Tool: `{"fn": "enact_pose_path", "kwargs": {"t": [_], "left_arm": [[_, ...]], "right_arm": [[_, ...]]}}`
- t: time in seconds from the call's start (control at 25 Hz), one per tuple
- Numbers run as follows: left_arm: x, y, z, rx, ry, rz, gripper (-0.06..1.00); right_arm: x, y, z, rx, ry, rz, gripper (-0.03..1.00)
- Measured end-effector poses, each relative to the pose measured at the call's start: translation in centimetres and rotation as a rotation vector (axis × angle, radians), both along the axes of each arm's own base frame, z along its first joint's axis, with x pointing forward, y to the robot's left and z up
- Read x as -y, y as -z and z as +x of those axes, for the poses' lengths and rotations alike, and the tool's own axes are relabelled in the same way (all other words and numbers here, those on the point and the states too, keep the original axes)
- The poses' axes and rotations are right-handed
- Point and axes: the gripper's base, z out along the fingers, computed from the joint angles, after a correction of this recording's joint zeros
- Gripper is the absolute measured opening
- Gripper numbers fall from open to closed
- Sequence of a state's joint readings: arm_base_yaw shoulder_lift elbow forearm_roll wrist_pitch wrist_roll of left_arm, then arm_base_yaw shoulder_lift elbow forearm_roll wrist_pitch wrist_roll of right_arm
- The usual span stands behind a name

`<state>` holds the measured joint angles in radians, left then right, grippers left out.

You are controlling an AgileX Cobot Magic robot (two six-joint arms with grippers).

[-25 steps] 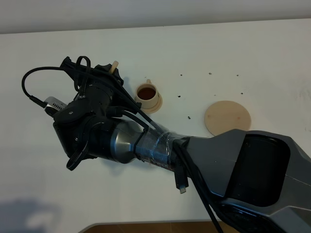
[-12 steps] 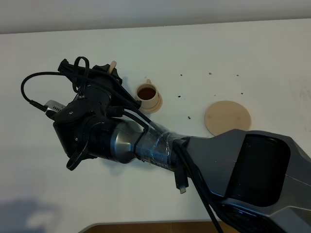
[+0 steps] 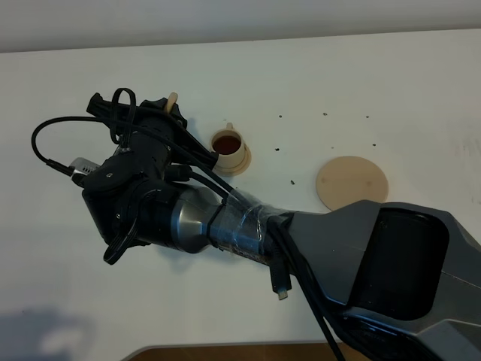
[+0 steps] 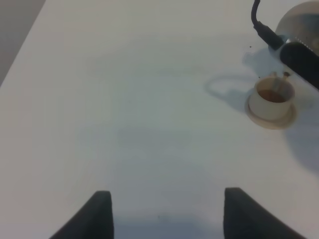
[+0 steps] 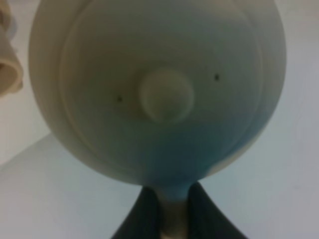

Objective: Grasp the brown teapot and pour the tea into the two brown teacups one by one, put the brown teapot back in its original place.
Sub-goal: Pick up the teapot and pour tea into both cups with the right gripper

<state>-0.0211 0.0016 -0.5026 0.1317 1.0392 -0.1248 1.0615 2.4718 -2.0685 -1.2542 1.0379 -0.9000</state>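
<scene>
My right gripper (image 3: 150, 124) reaches across to the left of the table and is shut on the loop handle of the brown teapot (image 5: 159, 89). In the right wrist view the knobbed lid faces the camera and the handle sits between the fingers (image 5: 139, 219). From above only the end of the teapot's handle shows past the gripper. One brown teacup (image 3: 228, 144), filled with dark tea, stands on its small saucer to the right of the gripper. A teacup with tea (image 4: 271, 97) also shows in the left wrist view, under the right arm. The wide saucer (image 3: 352, 183) lies bare at the right. My left gripper (image 4: 167, 214) is open and empty.
The right arm's dark body (image 3: 376, 263) covers the lower right of the white table (image 3: 338, 83). Small dark specks (image 3: 291, 181) dot the table near the wide saucer. A rim of a cup or saucer (image 5: 7, 55) shows beside the teapot in the right wrist view.
The right gripper with the teapot has shifted slightly up and to the left; the handle's end sits a little higher. Nothing else has moved.
</scene>
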Motion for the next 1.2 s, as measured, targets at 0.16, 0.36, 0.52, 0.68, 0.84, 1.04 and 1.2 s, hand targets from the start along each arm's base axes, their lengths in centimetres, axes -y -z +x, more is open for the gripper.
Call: {"fn": "enact_pose_path", "kwargs": {"t": [0.16,0.36,0.52,0.68,0.84,1.04,1.2], "left_arm": [[0.00,0.00,0.00,0.000,0.000,0.000,0.50],[0.00,0.00,0.00,0.000,0.000,0.000,0.50],[0.00,0.00,0.00,0.000,0.000,0.000,0.50],[0.00,0.00,0.00,0.000,0.000,0.000,0.50],[0.00,0.00,0.00,0.000,0.000,0.000,0.50],[0.00,0.00,0.00,0.000,0.000,0.000,0.50],[0.00,0.00,0.00,0.000,0.000,0.000,0.50]], "right_arm": [[-0.07,-0.04,0.02,0.004,-0.014,-0.013,0.12],[-0.27,-0.12,0.07,0.015,-0.039,-0.012,0.12],[-0.34,-0.20,0.10,0.023,-0.051,-0.022,0.12],[-0.38,-0.26,0.12,0.030,-0.058,-0.028,0.12],[-0.48,-0.30,0.14,0.035,-0.072,-0.033,0.12],[-0.51,-0.36,0.17,0.041,-0.084,-0.053,0.12],[-0.54,-0.42,0.19,0.048,-0.089,-0.058,0.12]]}}
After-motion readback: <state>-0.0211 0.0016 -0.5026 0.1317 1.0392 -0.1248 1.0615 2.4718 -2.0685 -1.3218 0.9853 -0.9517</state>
